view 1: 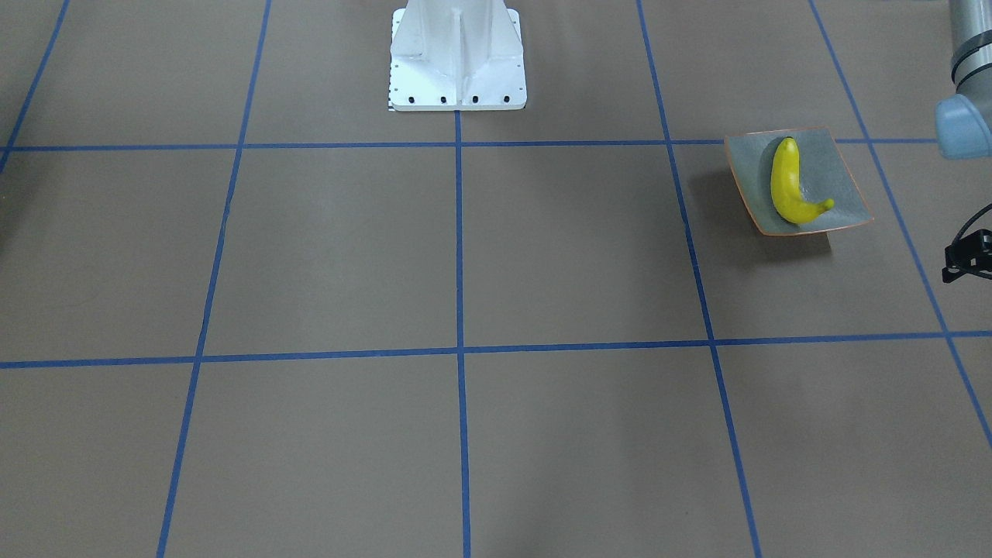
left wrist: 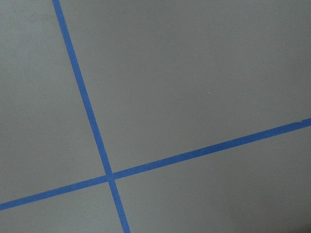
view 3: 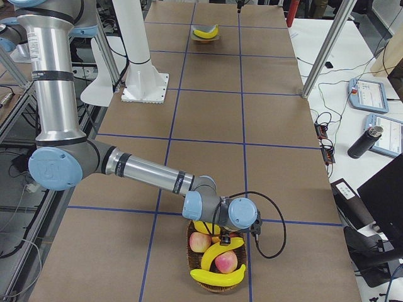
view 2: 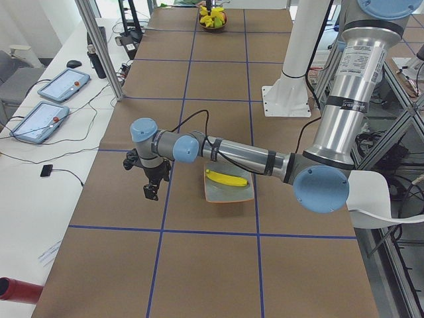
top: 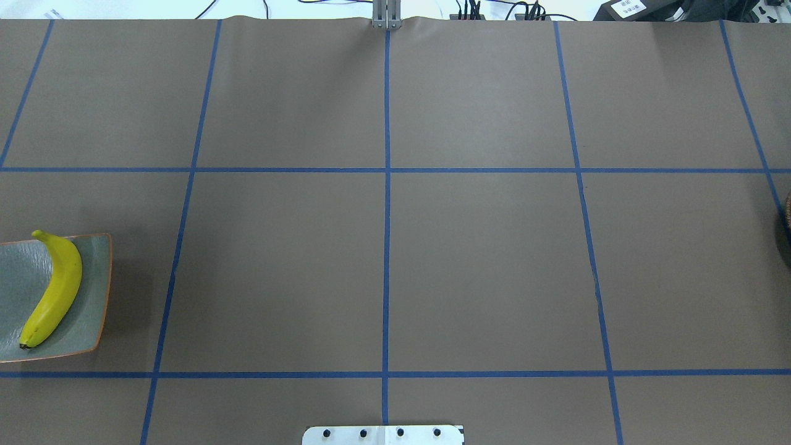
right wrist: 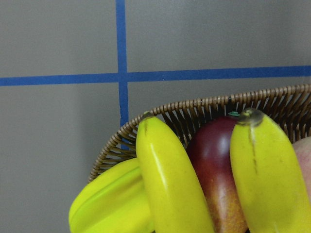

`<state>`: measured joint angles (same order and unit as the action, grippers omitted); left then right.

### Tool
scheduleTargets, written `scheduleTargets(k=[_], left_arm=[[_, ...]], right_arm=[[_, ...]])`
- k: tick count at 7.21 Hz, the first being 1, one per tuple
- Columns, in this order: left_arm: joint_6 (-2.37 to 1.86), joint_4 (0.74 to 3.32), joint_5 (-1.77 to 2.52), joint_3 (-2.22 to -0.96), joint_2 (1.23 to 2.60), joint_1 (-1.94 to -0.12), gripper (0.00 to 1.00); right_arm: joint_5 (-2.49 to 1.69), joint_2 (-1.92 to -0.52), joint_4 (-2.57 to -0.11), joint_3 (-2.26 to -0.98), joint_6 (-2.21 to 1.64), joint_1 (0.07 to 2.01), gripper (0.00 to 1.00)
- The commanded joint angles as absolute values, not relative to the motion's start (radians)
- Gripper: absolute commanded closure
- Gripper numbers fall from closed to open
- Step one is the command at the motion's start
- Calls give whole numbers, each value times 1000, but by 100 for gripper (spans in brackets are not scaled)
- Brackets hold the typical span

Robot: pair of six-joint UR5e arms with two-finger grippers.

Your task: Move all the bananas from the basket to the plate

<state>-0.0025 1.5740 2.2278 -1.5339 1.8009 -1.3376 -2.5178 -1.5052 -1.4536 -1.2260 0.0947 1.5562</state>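
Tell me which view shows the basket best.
Exterior right: nearly the whole basket shows, near the camera. Right wrist crops it to a rim arc; exterior left has it tiny and far; overhead catches an edge sliver.

Glossy bananas (right wrist: 170, 184), woven wicker basket (right wrist: 194, 105)

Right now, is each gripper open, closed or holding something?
Left gripper: cannot be told, too small to see.
Right gripper: cannot be told, too small, over the basket.

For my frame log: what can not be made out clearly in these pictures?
Right gripper: tiny in exterior left, in exterior right hidden under its wrist.
Left gripper: cut off by the front-facing view's edge.
Basket: only a sliver at the overhead view's right edge.
Plate: cut by the overhead view's left edge.
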Motion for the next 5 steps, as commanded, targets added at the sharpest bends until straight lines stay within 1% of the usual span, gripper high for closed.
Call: scheduleTargets(k=[1,2,3,5], left_arm=[[-3,1577,2227,-1545,1801,-1338,0],[-3,1577,2227,-1545,1801,-1339,0],[-3,1577,2227,-1548,1801,-1339,0],[-5,1575,2227,-1554,1801,-1339,0]], right_arm=[[-2537,-1516,-1454,-1221,95,1542,1],[-2537,-1522,-1454,-1221,97,1542,5],[-2537,-1528,-1456,-1220,97,1542,21],[-2537,-1528,-1456,-1219,95,1542,60]])
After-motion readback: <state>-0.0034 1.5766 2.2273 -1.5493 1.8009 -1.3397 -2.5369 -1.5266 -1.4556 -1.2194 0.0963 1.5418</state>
